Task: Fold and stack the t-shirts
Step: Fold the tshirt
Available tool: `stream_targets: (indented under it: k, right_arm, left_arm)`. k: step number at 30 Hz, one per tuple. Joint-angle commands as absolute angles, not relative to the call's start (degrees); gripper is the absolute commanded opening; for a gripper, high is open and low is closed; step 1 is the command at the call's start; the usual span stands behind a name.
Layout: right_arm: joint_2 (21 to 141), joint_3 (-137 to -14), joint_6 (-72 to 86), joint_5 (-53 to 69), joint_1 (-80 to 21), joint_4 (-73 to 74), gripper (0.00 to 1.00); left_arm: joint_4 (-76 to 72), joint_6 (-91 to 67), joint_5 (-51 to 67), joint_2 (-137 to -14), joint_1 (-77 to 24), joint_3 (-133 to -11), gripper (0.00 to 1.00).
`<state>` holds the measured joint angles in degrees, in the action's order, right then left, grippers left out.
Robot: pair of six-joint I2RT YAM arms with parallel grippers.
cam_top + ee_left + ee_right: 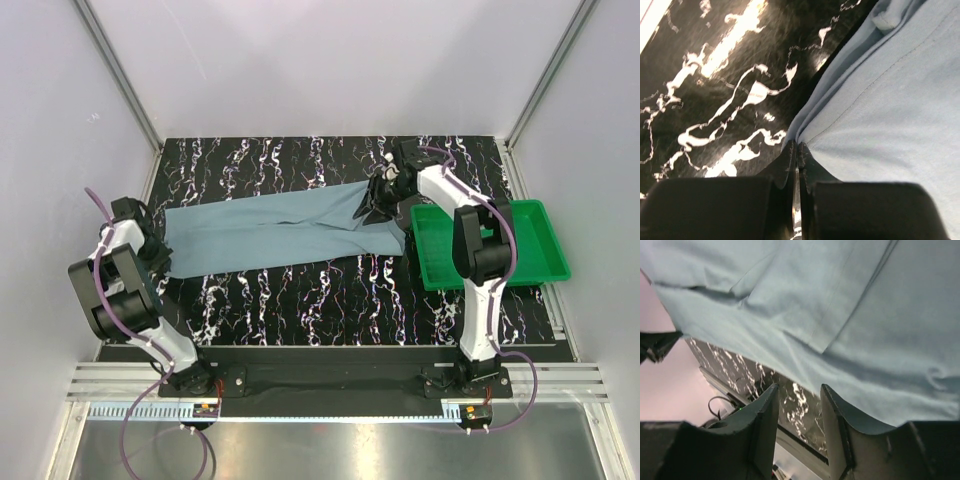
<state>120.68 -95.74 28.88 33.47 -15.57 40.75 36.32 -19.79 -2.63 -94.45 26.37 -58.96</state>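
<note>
One dusty blue-grey t-shirt [280,230] lies as a long band across the black marbled table, from far left to the green tray. My left gripper [162,260] is at the shirt's left end. In the left wrist view it [798,146] is shut, with the cloth's edge [880,115] pinched at its tips. My right gripper [377,198] hovers over the shirt's right end. In the right wrist view it [799,388] is open, with nothing between the fingers and the shirt's folds [840,305] just beyond them.
A green plastic tray [545,255] sits at the table's right edge, beside the shirt's right end. The marbled tabletop [320,310] shows in front of and behind the shirt. White walls enclose the table on three sides.
</note>
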Motion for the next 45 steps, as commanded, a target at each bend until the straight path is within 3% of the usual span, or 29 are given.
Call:
stream_targets:
  k: [1,6,14,17,22,27,34,45]
  right_arm:
    - [122.9,-98.4,32.6,30.9,-15.1,37.4,0.45]
    - [124.0,-95.5,34.7,27.9,-12.8,34.5,0.36]
    - [126.6,-105.5,27.8,28.8,-13.3,34.6,0.40]
    - [130.0,-110.5,29.0,30.8,-16.1,30.8,0.42]
    - [140.5,-130.3,31.7,32.8,-20.9,32.3,0.41]
    - [149.8,-144.1,37.0,32.4,-25.5,30.3,0.29]
    - [154.5,-145.1,43.9,33.3,-27.6,22.6,0.22]
    - [160.3,-147.1,50.4,31.1,-27.9,21.4,0.15]
  left_arm:
    - [36.4,-22.4,-4.7,-90.1,26.6,-58.0,0.00]
    - [36.3,-22.2,-3.2,-88.9,26.5,-57.6,0.00]
    - [37.4,-21.2,-4.3,-89.7,26.5,-58.2,0.02]
    - [37.7,-21.4,-4.9,-90.6,26.5,-58.9,0.08]
    - [38.5,-21.4,-6.2,-91.3,26.5,-59.8,0.22]
    - [38.2,-22.0,-5.4,-90.8,26.5,-60.1,0.36]
    - [38.6,-21.2,-4.7,-91.8,26.5,-61.5,0.40]
    - [37.0,-20.7,-1.9,-95.0,26.5,-61.7,0.39]
